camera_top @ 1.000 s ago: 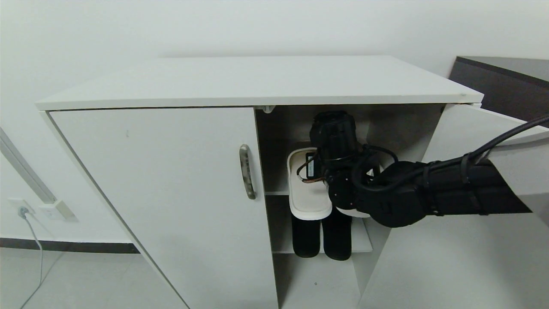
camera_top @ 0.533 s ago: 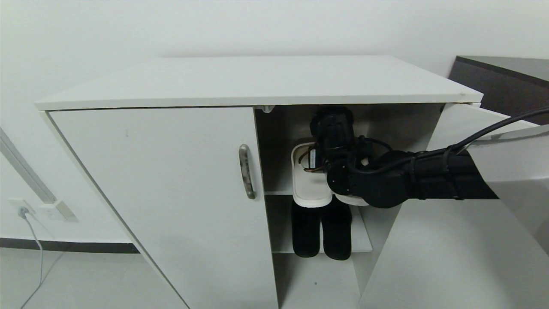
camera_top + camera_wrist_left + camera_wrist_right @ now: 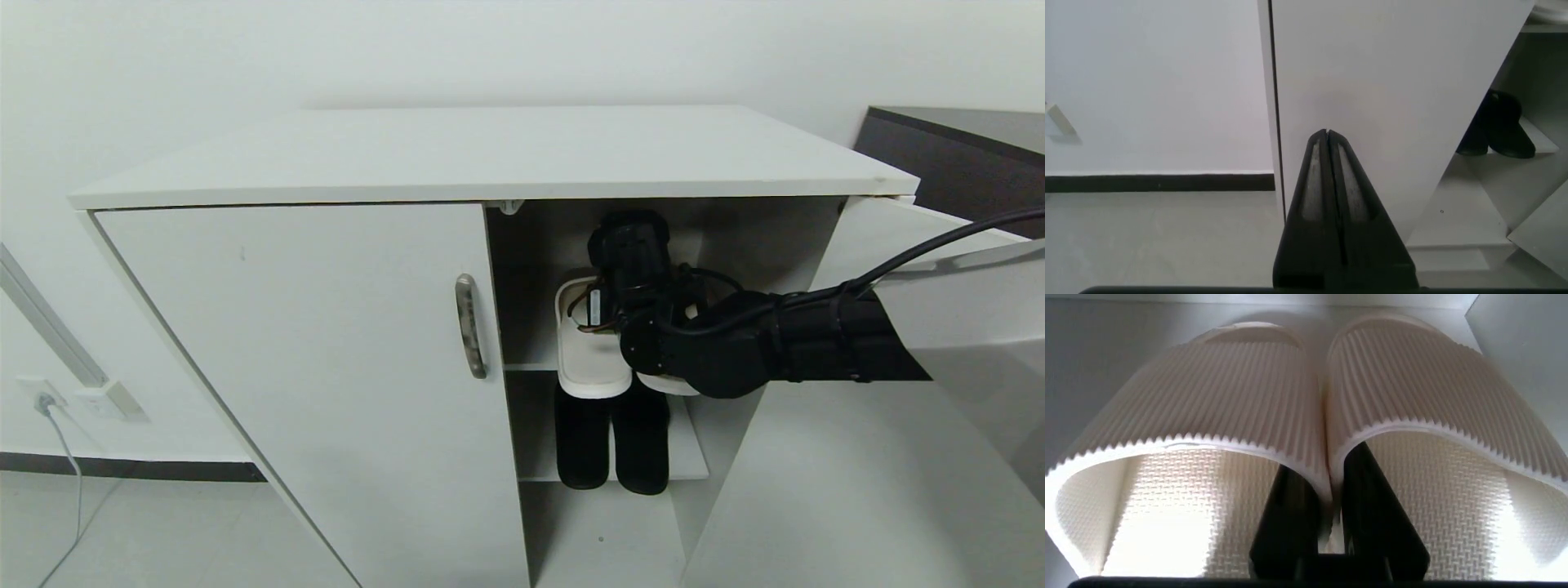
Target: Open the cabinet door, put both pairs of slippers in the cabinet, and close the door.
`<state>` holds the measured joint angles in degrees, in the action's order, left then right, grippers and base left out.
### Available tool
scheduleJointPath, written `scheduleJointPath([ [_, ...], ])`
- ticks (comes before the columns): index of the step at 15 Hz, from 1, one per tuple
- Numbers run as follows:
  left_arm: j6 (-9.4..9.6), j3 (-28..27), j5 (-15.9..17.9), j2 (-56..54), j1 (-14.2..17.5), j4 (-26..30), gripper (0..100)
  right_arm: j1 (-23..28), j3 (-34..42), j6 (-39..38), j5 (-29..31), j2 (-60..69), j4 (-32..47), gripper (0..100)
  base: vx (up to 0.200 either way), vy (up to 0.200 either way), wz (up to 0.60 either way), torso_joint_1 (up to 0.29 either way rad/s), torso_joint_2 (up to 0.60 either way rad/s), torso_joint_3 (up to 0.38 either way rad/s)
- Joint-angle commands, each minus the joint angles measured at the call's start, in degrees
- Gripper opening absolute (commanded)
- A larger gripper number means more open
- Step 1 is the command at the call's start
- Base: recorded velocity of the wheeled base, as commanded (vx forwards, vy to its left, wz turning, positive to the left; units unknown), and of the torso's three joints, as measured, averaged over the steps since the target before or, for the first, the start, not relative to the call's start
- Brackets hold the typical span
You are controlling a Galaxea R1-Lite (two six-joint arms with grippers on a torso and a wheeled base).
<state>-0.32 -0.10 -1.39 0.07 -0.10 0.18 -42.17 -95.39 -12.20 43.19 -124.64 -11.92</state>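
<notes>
No text, number or sign can be read; a small pale label [image 3: 594, 307] stands on the right arm [image 3: 735, 351], near the slippers [image 3: 589, 367] inside the cabinet [image 3: 490, 155]; its print is too small to make out.
</notes>
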Motion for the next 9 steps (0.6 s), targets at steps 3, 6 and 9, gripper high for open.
scheduleJointPath([
  [3,-0.03,0.0,0.0,-0.1,0.0,0.0,0,0.0,0.0,0.0,0.1,-0.2,0.0,0,0.0,0.0,0.0,0.0,0.0,0.0],
  [6,-0.03,0.0,0.0,0.0,0.0,0.0,0,0.0,0.1,0.0,0.1,-0.5,0.0,100,0.0,0.0,0.0,0.0,0.0,0.0],
  [9,-0.12,0.0,0.0,0.0,0.0,0.0,0,-0.2,0.8,-0.2,0.1,-0.2,0.0,100,0.0,0.0,0.0,0.0,0.0,0.0],
])
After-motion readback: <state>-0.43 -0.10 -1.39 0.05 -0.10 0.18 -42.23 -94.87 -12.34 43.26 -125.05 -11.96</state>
